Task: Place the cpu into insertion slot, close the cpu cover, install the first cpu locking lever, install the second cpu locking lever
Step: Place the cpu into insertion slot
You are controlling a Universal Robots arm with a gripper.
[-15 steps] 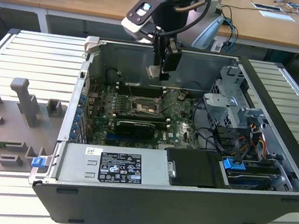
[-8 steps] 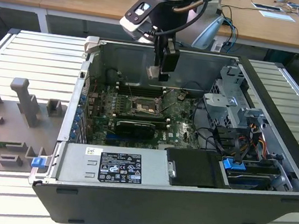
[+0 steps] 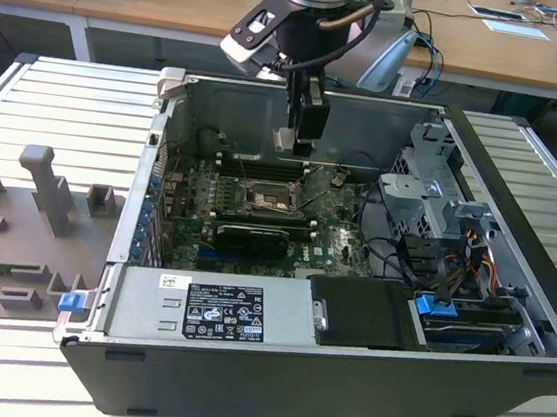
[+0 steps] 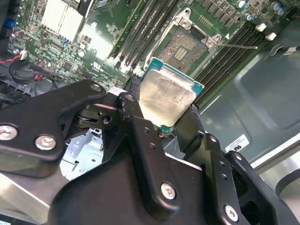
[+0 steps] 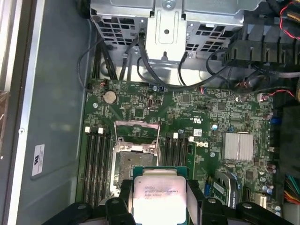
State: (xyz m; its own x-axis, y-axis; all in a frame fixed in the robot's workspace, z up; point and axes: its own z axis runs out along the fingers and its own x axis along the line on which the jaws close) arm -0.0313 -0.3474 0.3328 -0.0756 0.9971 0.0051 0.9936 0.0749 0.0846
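At the exterior view's left: grey moulded fixture tray (image 3: 52, 248) on the ribbed metal table, well apart from the work. Next: open black-and-silver computer case (image 3: 266, 408) lying on its side, green motherboard (image 3: 330, 240) exposed.

Mid-case: black two-finger gripper (image 3: 301, 143) pointing down, clamped on the small flat square chip with the pale silvery metal face, the cpu (image 5: 158, 197), pinched by opposite edges between black fingers (image 4: 136, 112). Cpu in the air above the board, near one edge of the square black insertion slot (image 5: 133, 161) with its dark pin field; not yet seated. Thin silver cpu cover (image 5: 137, 136) apparently raised at the slot's far edge, thin wire locking lever (image 4: 239, 46) standing free beside it. Long narrow black memory slots (image 5: 96, 159) flanking the socket.

Toward the exterior view's right: grey perforated drive cage (image 3: 432, 186) and coloured cables (image 3: 478, 267).

Hazards, as judged:
- bent pins from a tilted or offset descent
- wrong corner orientation, hence no seating
- slip in so narrow an edge grip
- contact of fingers with the raised cover or lever
- chip dropped onto the pin field on early release
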